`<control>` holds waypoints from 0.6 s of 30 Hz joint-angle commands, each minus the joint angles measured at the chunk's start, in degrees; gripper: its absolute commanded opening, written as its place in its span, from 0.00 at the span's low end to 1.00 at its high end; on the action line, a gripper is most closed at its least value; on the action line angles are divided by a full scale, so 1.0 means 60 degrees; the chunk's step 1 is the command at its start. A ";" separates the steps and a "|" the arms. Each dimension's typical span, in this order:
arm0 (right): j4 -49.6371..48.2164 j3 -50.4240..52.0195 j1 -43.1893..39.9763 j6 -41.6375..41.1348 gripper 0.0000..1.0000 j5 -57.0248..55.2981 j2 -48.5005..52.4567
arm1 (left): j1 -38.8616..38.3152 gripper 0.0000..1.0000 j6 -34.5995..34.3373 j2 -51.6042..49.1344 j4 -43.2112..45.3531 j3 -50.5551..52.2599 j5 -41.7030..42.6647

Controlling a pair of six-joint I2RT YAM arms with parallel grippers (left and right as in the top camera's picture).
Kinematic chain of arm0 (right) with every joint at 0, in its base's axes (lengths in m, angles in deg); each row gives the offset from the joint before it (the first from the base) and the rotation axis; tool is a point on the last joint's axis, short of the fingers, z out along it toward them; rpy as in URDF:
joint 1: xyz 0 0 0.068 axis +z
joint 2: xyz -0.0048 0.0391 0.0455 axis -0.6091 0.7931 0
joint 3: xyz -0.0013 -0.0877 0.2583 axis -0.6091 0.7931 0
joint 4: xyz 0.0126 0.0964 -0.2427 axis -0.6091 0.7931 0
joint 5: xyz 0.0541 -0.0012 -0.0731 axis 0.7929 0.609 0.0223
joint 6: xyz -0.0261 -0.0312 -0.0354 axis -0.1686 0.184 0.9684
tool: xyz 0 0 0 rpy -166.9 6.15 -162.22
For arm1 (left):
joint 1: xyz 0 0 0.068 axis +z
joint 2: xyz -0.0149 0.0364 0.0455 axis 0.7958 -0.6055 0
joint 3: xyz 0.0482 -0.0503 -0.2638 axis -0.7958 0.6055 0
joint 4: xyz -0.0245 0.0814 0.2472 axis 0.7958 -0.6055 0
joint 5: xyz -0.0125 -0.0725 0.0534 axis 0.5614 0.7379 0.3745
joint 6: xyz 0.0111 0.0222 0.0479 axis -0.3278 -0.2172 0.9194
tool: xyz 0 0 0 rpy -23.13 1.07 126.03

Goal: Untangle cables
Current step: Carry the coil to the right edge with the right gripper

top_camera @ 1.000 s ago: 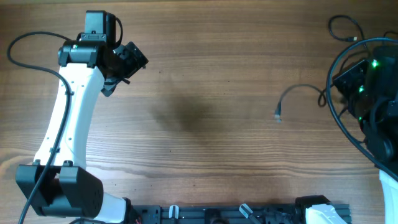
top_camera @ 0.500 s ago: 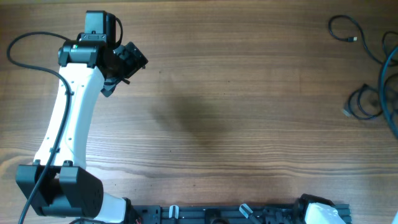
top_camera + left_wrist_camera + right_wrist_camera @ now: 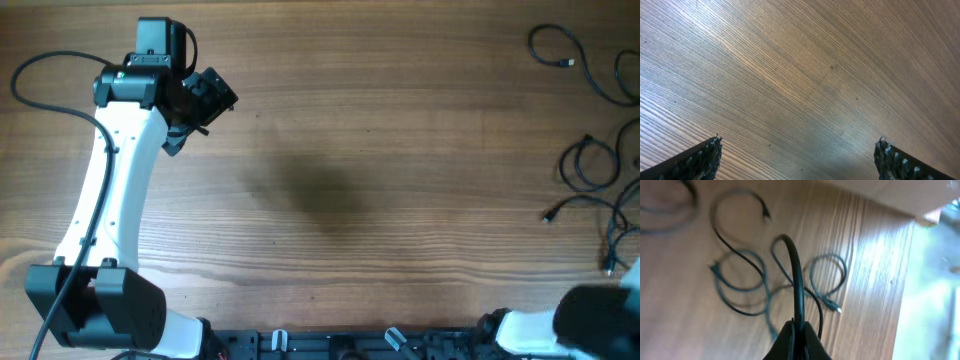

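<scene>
Pinching a cable point(image 3: 796, 270), right hand point(image 3: 799, 328) shows wrist-view only.

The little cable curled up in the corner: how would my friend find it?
From above, go to the far right corner of the wooden table. A thin black cable lies there, curled in loose open bends with a pale plug tip. It sits apart from the bunched cables nearer the robot.

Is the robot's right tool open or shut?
Shut. In the right wrist view, the right tool is pinched tight on a black cable that arches up out of it.
</scene>
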 commanded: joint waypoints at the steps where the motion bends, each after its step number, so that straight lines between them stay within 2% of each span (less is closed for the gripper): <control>1: 0.0022 0.0514 -0.0401 -0.0546 0.04 0.0095 0.0732 | 0.0062 1.00 -0.0127 -0.0091 -0.0004 0.0022 -0.0127; 5: -0.1002 0.1778 -0.0641 -0.0441 0.04 0.0284 0.0954 | 0.0062 1.00 -0.0127 -0.0091 0.0000 0.0022 -0.0131; 7: -0.2539 0.2863 -0.0729 0.1166 0.04 0.1665 0.0954 | 0.0062 1.00 -0.0127 -0.0091 0.0004 0.0022 -0.0131; 8: -0.3042 0.3235 -0.0729 0.1541 0.04 0.2135 0.0954 | 0.0062 1.00 -0.0127 -0.0091 0.0004 0.0022 -0.0131; 12: -0.4776 0.4630 -0.0787 0.1260 0.04 0.2106 0.0969 | 0.0062 1.00 -0.0127 -0.0091 -0.0040 0.0022 -0.0127; 18: -0.5220 0.4972 -0.1745 0.0943 0.04 0.1767 0.2408 | 0.0062 1.00 -0.0127 -0.0091 -0.0033 0.0022 -0.0131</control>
